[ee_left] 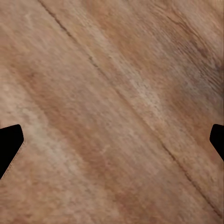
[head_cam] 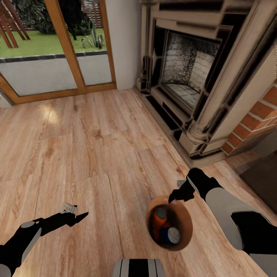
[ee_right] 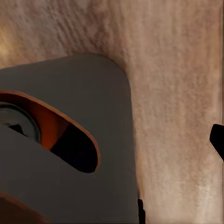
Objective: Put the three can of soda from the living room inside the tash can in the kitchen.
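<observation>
The tash can, grey outside and brown inside, stands on the living room's wood floor just ahead of my base. Inside it lie an orange can of soda and a blue can of soda, both with silvery tops. My right gripper hovers at the bin's far rim. In the right wrist view the grey bin wall sits very close, and one black fingertip stands far out to the side, so the jaws are open. My left gripper hangs open over bare floor, its fingertips wide apart.
An ornate beige-and-black fireplace with a red-brick chimney stands ahead on the right. Wood-framed glass doors line the far left wall. A dark low cabinet sits at the right edge. Light wood floor spreads between them.
</observation>
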Robot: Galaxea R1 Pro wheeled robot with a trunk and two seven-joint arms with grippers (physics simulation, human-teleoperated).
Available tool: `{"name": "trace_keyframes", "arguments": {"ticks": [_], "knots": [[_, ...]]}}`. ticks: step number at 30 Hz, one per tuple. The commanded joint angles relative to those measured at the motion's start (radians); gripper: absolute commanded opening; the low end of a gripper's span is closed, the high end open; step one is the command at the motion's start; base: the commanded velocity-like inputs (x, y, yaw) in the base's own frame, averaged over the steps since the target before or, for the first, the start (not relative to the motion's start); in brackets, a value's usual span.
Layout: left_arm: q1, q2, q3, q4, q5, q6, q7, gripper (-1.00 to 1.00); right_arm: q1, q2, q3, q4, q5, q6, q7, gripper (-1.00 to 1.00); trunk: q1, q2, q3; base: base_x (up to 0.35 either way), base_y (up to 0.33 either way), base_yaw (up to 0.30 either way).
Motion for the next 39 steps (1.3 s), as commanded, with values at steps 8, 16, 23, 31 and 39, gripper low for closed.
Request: {"name": "trace_keyframes", "arguments": {"ticks": [8,16,23,31,39], "knots": [[0.000,0.000,0.000,0.000,-0.001,0.005,0.016,1.00,0.000,0.005,0.000,-0.001,-0.002,0.000,-0.005,1.00,-0.004,0.002,0.031,0.000,0.000,0.000],[0.000,0.000,0.000,0.000,-0.001,0.006,0.021,1.00,0.000,0.003,0.001,0.000,-0.002,0.000,-0.006,1.00,-0.007,0.004,0.062,0.000,0.000,0.000],[0.000,0.000,0.000,0.008,-0.001,0.007,0.024,1.00,0.000,0.003,0.000,0.001,-0.002,0.000,-0.006,1.00,-0.010,0.005,0.089,0.000,0.000,0.000],[0.000,-0.001,0.000,0.049,0.001,0.004,0.024,1.00,0.002,0.002,-0.001,0.000,-0.002,0.000,-0.007,1.00,-0.014,0.007,0.120,0.000,0.000,0.000],[0.000,-0.002,0.000,0.056,0.001,0.003,0.024,1.00,0.003,0.001,-0.001,0.001,-0.002,0.000,-0.007,1.00,-0.017,0.009,0.151,0.000,0.000,0.000]]}}
